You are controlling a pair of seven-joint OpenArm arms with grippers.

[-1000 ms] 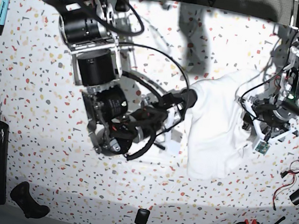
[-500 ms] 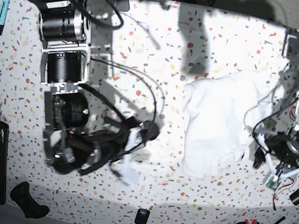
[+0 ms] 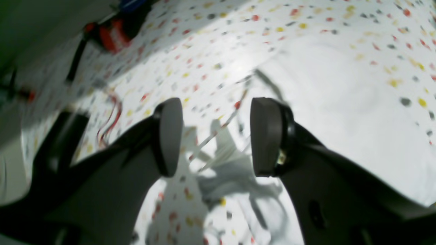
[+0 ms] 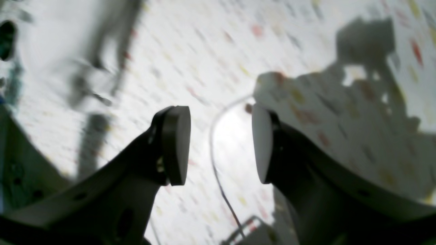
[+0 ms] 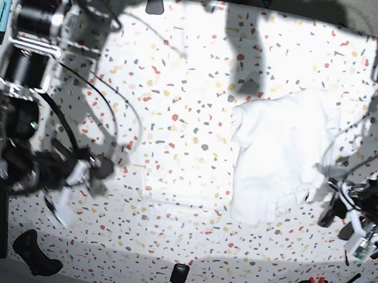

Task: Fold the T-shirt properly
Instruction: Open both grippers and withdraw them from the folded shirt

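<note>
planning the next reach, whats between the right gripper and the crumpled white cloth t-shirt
In the base view, only bare speckled white tabletop lies between the right gripper and the crumpled white cloth T-shirt; nothing stands in that stretch.

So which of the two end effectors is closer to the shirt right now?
The left end effector, on the base view's right, just off the shirt and its lower corner. The right end effector is far across the table.
</note>
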